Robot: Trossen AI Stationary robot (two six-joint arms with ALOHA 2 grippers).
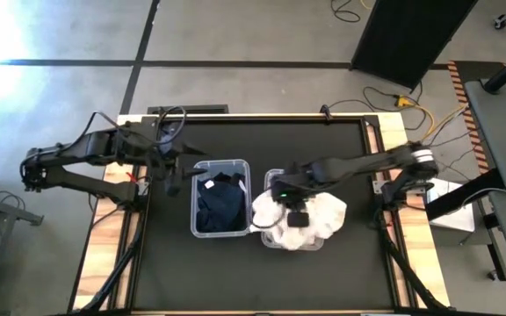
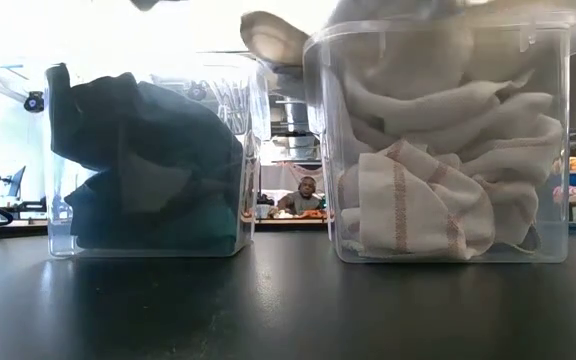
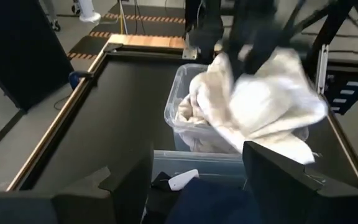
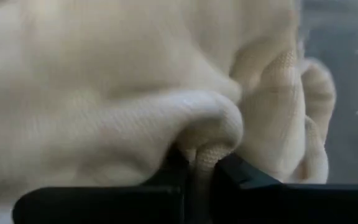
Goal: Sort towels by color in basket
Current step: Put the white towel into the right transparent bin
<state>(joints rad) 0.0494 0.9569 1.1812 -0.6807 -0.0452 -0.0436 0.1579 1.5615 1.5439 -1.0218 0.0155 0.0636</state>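
Two clear bins stand side by side mid-table. The left bin (image 1: 220, 207) (image 2: 148, 160) holds dark navy and green towels (image 1: 220, 195). The right bin (image 1: 271, 233) (image 2: 448, 150) is heaped with white and cream towels (image 1: 328, 215), one of them with thin reddish stripes (image 2: 408, 205). My right gripper (image 1: 295, 213) (image 4: 197, 168) is over the right bin, shut on a cream towel (image 3: 260, 106). My left gripper (image 1: 172, 173) (image 3: 194, 186) is open, beside the dark bin's left rim, touching nothing. My right gripper pinches a bunched fold of the cream towel (image 4: 211, 127) between its two fingers, coming at it from above, pointing down. The towel hangs and spreads below the fingers (image 3: 247, 50), and its lower part lies on the heap in the right bin.
The black tabletop (image 1: 262, 272) has a raised wooden border (image 1: 130, 219). Bare table lies on the near side of both bins and to their far side. A person (image 2: 308, 195) sits far off in the room behind the table. Cables lie on the floor beyond the far edge.
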